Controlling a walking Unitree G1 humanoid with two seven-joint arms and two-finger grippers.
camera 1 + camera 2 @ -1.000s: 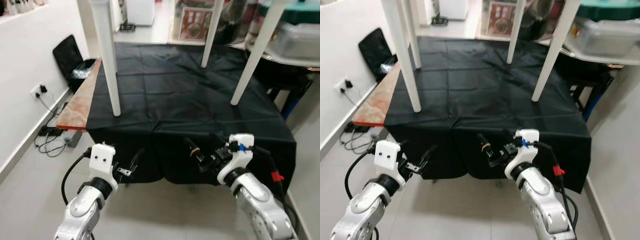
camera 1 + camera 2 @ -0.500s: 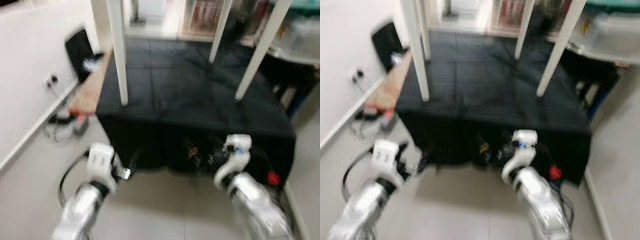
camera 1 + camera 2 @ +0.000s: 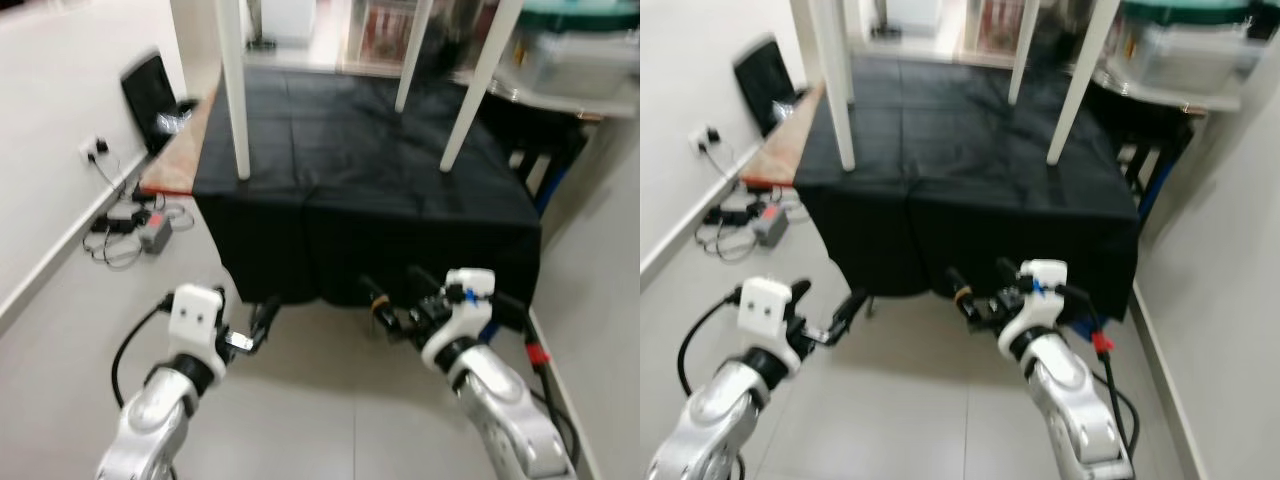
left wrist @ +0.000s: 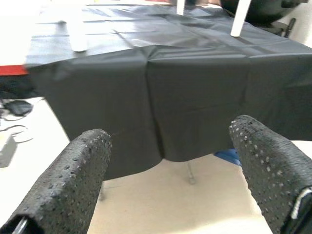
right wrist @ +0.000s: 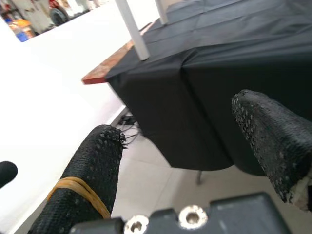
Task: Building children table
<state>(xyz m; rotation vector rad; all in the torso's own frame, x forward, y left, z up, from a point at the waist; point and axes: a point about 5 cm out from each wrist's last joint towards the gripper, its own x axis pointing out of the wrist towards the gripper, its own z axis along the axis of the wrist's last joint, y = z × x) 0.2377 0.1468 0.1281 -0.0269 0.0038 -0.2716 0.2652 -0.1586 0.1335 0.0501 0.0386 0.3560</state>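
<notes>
Grey tiled floor (image 3: 320, 420), lower frame; black cloth (image 3: 350, 150) covers a bench at upper centre, white table legs (image 3: 232, 90) standing on it. Left gripper (image 3: 262, 322), lower left, fingers spread wide, empty, well short of the legs. Right gripper (image 3: 392, 300), lower right, likewise wide and empty, low before the cloth's front edge.

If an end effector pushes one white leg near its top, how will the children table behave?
The children table would probably tip rather than slide: its legs look long and thin. The black cloth under it lies loose and creased, so it may bunch and catch the feet. It seems light.
</notes>
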